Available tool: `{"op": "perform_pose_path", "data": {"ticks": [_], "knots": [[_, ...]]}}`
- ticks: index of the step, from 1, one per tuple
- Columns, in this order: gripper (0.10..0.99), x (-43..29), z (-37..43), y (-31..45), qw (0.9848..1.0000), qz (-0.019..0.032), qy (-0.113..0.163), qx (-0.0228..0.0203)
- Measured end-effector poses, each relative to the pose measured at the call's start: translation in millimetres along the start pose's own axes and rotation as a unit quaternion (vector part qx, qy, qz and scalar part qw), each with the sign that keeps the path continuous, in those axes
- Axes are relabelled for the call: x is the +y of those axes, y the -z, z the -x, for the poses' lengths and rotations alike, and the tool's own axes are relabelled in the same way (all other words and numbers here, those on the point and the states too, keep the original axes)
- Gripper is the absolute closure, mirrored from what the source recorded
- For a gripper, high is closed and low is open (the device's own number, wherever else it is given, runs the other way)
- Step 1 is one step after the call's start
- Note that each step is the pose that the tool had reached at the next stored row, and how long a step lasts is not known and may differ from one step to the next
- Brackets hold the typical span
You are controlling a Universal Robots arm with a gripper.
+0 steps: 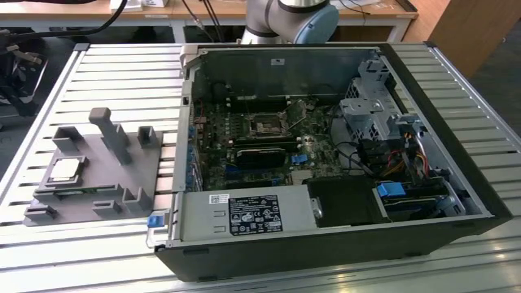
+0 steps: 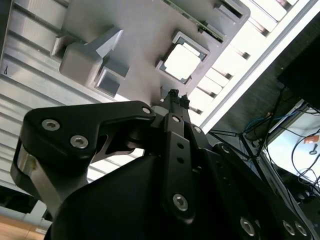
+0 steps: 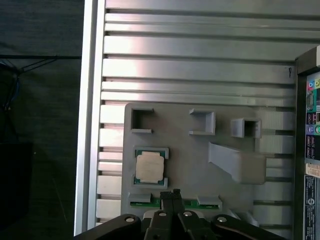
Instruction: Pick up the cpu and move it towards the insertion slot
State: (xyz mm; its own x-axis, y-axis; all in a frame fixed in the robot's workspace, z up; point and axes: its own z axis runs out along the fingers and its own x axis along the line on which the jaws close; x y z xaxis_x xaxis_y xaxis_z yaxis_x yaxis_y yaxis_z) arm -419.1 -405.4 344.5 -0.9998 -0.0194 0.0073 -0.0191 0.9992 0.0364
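**Cpu (image 1: 67, 170) rests in grey fixture (image 1: 82, 206); gripper (image 3: 170, 195) empty**

The square chip, dull silver with a green rim, lies in the matte plastic block at the exterior view's left, outside the black case (image 1: 326, 250). The gripper's tips are pinched together near it. The metal-framed slot (image 1: 267, 126) lies inside the case.

Black end effector (image 2: 174, 96), silver screws (image 2: 80, 142) — grey arm (image 1: 269, 18), blue cap (image 1: 319, 27)

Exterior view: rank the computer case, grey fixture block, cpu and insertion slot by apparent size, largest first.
1. computer case
2. grey fixture block
3. cpu and insertion slot: these look about alike here, so I won't rank one over the other.
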Motion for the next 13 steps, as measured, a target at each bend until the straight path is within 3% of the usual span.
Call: {"op": "perform_pose_path", "data": {"ticks": [13], "knots": [[0.980, -3.6, -8.8, -14.2, 1.0000, -0.0008, 0.001, 0.0009]]}}
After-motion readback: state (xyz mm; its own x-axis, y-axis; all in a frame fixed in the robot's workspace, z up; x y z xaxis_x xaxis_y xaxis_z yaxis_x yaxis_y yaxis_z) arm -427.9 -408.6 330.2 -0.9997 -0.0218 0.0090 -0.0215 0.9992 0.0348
